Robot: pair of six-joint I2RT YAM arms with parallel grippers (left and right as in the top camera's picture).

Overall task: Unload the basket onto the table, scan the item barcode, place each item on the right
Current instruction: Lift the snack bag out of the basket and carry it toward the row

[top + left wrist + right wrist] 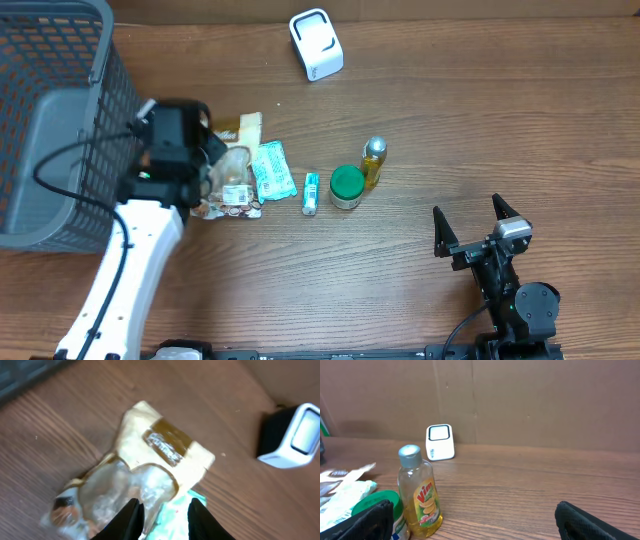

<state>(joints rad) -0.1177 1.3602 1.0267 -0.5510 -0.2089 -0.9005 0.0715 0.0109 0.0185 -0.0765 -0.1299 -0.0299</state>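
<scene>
Clear packet (112, 492) | lies on the surface (430, 110), left end of the item row, just beside a teal packet (272, 170) | left end effector (165, 512): over it, fingers narrow, cannot tell if gripping | right end effector (466, 210): wide open, holds nothing, well apart | scanner (316, 44): far edge
</scene>
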